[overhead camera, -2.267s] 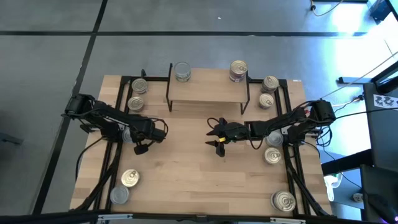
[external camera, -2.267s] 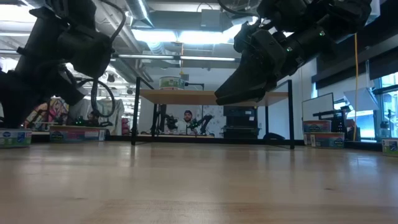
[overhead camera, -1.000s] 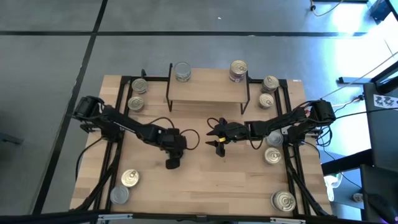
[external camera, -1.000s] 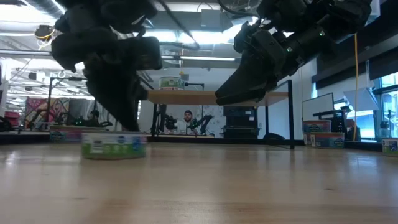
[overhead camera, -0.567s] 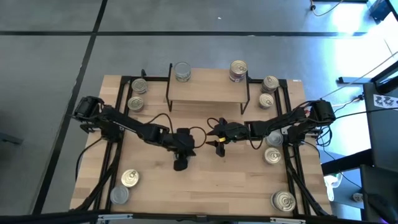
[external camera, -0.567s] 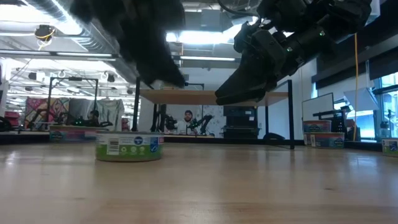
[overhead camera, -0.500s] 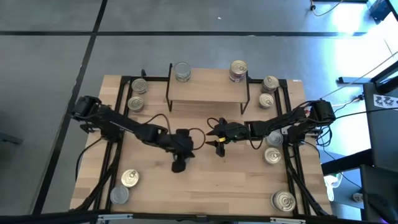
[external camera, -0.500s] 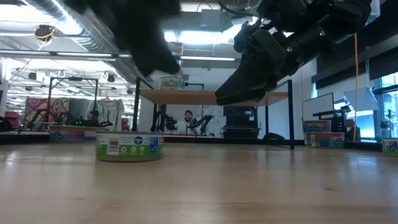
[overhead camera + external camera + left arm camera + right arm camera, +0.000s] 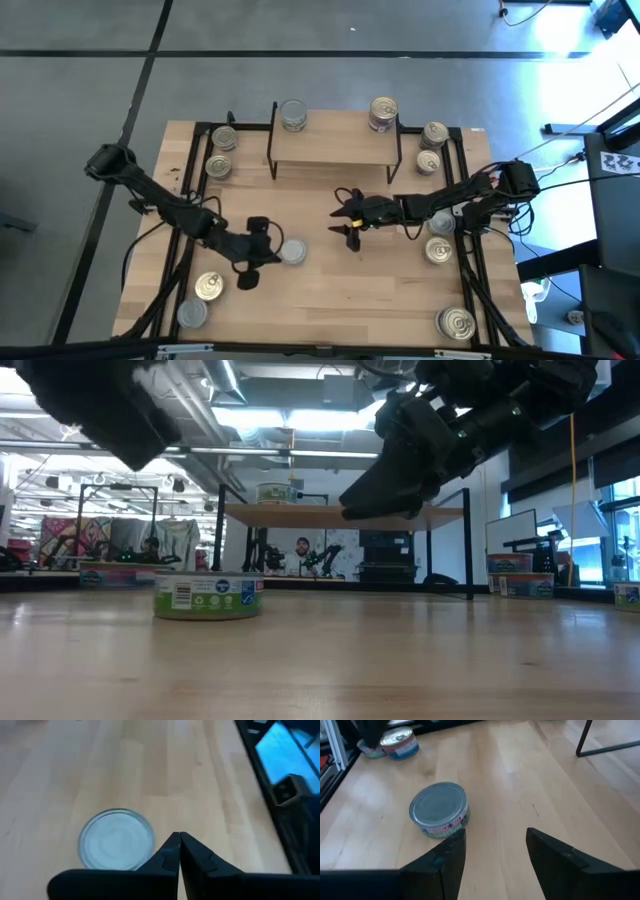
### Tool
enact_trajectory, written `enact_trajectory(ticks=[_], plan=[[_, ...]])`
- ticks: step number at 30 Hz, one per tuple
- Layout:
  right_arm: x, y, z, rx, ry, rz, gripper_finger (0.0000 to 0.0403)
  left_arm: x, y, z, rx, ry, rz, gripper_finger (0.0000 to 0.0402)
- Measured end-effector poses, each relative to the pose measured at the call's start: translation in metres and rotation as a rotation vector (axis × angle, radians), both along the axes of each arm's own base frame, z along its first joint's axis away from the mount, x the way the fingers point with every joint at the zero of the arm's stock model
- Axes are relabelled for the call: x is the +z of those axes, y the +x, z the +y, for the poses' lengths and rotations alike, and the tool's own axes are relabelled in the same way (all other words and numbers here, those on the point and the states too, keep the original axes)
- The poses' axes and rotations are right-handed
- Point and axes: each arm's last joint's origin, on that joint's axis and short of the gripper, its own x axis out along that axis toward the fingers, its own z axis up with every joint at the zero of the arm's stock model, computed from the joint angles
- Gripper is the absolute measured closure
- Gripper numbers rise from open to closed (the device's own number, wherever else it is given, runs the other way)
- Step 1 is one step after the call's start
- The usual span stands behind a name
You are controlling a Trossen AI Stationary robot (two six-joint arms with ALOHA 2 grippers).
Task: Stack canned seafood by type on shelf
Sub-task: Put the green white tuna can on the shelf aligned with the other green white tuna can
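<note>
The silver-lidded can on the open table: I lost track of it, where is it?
In the high view the silver-lidded can stands mid-table, just beside the shut left gripper, in front of the shelf.

Your wooden counter [image 9: 320,300] on grey floor [image 9: 300,60], a person [image 9: 302,550] seated far behind, blue screen [image 9: 285,750] beside.

High view: overhead, straight down, whole table [image 9: 330,290] and both arms.
Low view: tabletop height, level across toward shelf [image 9: 340,515] and room.
Wrist views: close, angled down at tabletop.
Shared by all four: silver-lidded can [image 9: 293,252] [image 9: 208,595] [image 9: 117,839] [image 9: 439,809].
</note>
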Motion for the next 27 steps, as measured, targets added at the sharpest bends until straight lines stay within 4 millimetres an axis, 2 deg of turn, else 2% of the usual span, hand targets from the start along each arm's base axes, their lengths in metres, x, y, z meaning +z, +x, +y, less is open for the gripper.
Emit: enact_trajectory(ticks=[3,8,14,20,27], plan=[[0.002,0.001,0.000,-0.005,0.012,-0.020,0.0194,-0.006,0.002,0.009,0.071,-0.028,0.022,0.0370],[0.005,0.002,0.000,-0.022,0.045,-0.054,0.0191,-0.016,0.001,0.019,0.098,0.002,0.047,0.0289],[0.004,0.008,0.004,0.079,0.093,-0.119,0.0187,-0.017,-0.001,0.017,0.082,0.017,0.054,0.0210],[-0.007,0.033,0.023,0.188,0.099,-0.215,0.0194,-0.020,-0.012,-0.006,0.085,0.092,0.014,0.0190],[-0.024,0.067,0.046,0.240,0.018,-0.197,0.0243,-0.020,-0.031,-0.029,0.140,0.168,-0.052,0.0200]])
